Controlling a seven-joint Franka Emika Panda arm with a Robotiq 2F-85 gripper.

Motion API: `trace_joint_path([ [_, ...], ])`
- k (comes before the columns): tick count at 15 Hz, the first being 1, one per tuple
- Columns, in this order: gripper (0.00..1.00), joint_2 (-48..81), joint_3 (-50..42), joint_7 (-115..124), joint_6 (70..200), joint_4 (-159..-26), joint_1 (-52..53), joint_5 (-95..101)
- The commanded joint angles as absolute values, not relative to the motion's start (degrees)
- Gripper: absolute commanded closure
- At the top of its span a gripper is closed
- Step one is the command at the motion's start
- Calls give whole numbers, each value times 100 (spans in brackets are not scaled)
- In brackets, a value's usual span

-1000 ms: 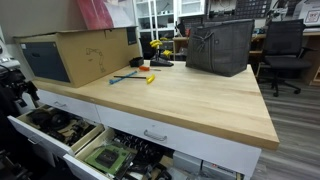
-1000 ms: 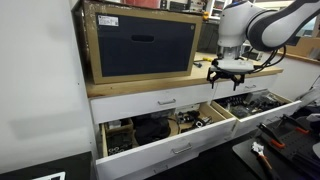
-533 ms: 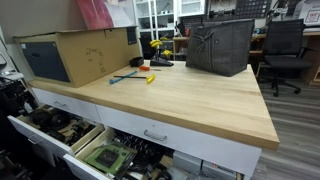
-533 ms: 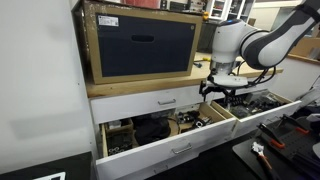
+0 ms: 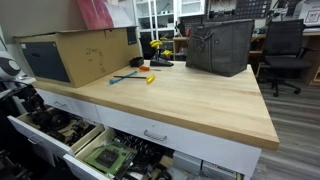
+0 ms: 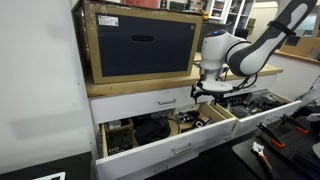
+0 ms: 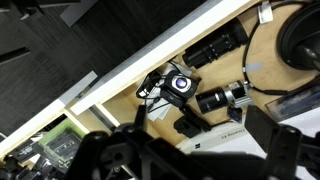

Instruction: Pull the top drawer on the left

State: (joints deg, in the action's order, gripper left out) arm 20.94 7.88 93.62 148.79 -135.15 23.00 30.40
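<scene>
The wooden desk (image 5: 200,95) carries a cardboard box (image 6: 140,42) at its 9 o'clock end in an exterior view. Below the desktop, deep drawers (image 6: 180,150) stand pulled out, full of dark tools. The arm (image 6: 235,52) reaches in from 3 o'clock and bends down over them. The top drawer (image 6: 140,105) sits directly under the box, closed flush, its front white. The tool (image 6: 204,90) hangs at the 3 o'clock end of that drawer front, just beside its handle (image 6: 166,101), not on it. In the wrist view the tool's fingers (image 7: 285,150) are spread wide with nothing held, dark gear and cables showing between them.
</scene>
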Motion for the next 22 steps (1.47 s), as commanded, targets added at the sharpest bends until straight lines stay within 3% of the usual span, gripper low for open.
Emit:
trace_joint_path([
  [1, 0, 2509, 432, 9541, 15097, -13059, 2574, 3150],
  [12, 1, 3043, -670, 11308, 16225, -12692, 3801, 4134],
  [13, 26, 3071, -757, 11457, 16288, -12666, 3887, 4205],
  [15, 29, 3145, -928, 11696, 16394, -12618, 4037, 4328],
  [22, 82, 3236, -1138, 12181, 16680, -12589, 4304, 4290],
])
